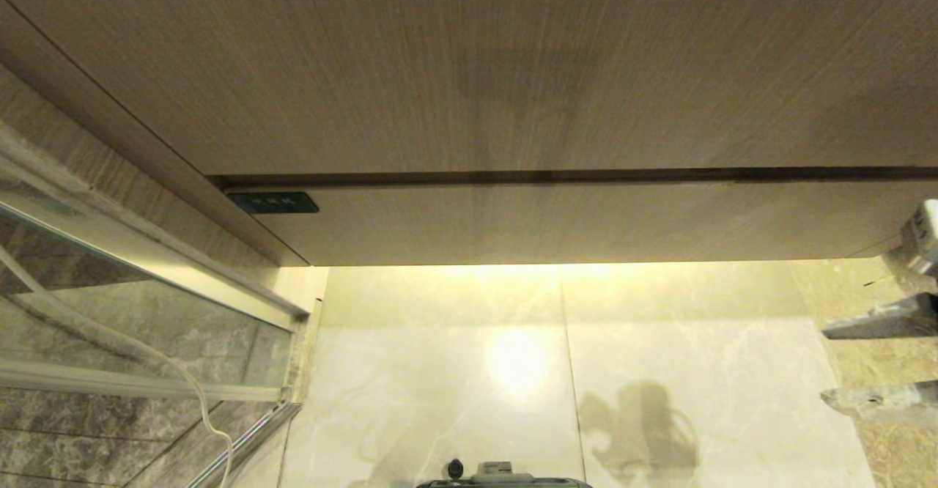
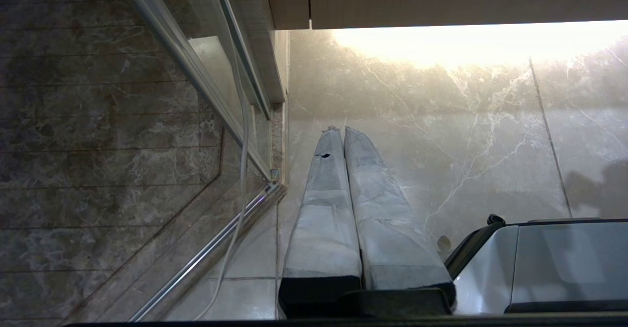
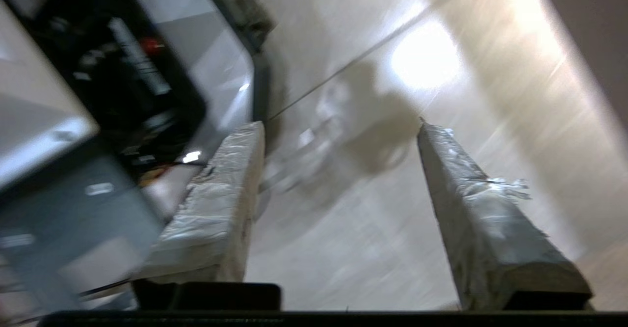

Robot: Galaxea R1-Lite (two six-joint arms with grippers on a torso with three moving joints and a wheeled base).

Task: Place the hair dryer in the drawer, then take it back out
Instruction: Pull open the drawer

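the drawer [image 1: 557, 220] is shut. right gripper [image 1: 824, 363] hangs below its right end, fingers spread, empty; left gripper [image 2: 338, 130] pinched closed above the floor [image 1: 454, 371].

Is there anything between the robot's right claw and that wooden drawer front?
No. In the head view, the right gripper hangs open at the right edge, with only bare marble floor between it and the closed drawer.

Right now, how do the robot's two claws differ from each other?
The left gripper has its two fingers pressed together, while the right gripper holds its fingers wide apart. The left hangs low beside the robot's base; the right reaches in at the head view's right edge, below the drawer. Both have wrapped fingers and hold nothing.
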